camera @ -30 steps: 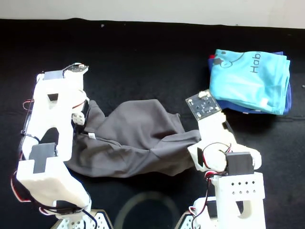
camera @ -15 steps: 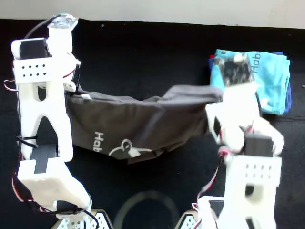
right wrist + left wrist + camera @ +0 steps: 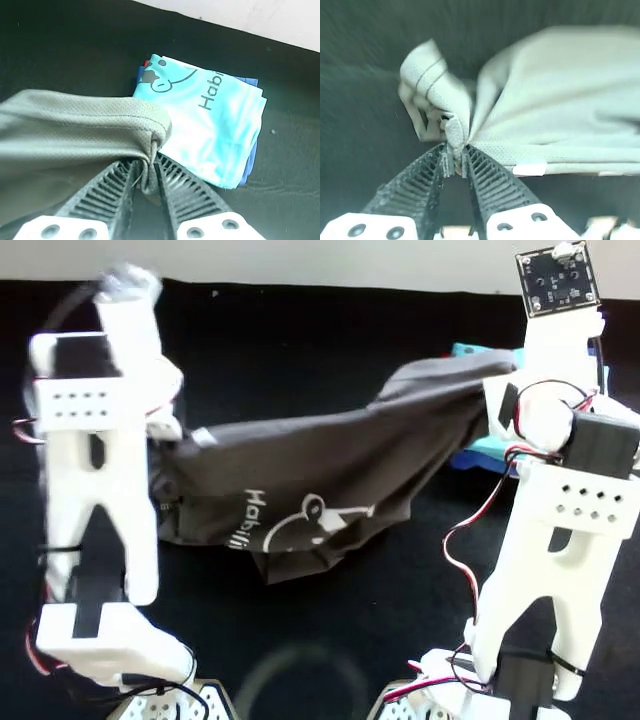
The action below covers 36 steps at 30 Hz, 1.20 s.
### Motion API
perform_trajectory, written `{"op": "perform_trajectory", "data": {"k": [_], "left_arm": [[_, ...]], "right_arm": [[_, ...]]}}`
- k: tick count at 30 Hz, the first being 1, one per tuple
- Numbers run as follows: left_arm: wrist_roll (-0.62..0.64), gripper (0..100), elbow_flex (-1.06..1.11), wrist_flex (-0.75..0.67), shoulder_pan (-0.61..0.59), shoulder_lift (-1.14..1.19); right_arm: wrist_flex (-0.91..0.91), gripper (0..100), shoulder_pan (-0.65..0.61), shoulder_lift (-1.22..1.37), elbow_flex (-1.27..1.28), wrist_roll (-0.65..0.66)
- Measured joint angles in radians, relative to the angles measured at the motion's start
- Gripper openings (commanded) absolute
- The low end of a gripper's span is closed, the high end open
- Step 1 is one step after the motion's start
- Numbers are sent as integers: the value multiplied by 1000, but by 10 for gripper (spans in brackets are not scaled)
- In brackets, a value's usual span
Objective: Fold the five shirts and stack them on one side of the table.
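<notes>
A grey shirt [image 3: 320, 480] with a white print hangs stretched in the air between both arms above the black table [image 3: 300, 330]. My left gripper [image 3: 456, 159] is shut on one bunched corner of the grey shirt [image 3: 540, 120], at the left of the high view. My right gripper [image 3: 145, 172] is shut on the opposite hem of the grey shirt [image 3: 75, 130], raised high at the right. Beneath it lies a stack of folded shirts [image 3: 210, 120], light blue on top, with darker blue ones underneath; in the high view the stack [image 3: 480, 450] is mostly hidden behind the right arm.
The black table [image 3: 65, 45] spreads under the hanging shirt. A pale wall [image 3: 330, 260] runs along the far edge. Both arm bases stand at the near edge.
Both arms have lifted the grey shirt from a crumpled heap on the table up into the air, spreading it between them. The right arm rose in front of the folded stack.
</notes>
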Motion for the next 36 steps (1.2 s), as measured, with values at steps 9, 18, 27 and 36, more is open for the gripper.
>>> {"op": "perform_trajectory", "data": {"k": [9, 18, 27, 36], "left_arm": [[-61, 108, 344, -121, 37, 144], [-190, 108, 387, -87, 37, 144], [-325, 108, 537, -123, -11, 153], [-354, 108, 692, -147, 51, 107]], "right_arm": [[120, 6, -6, -64, 55, 0], [-100, 6, -8, -417, 603, 0], [-170, 6, -8, -598, 864, 6], [-172, 6, -8, -605, 870, 6]]}}
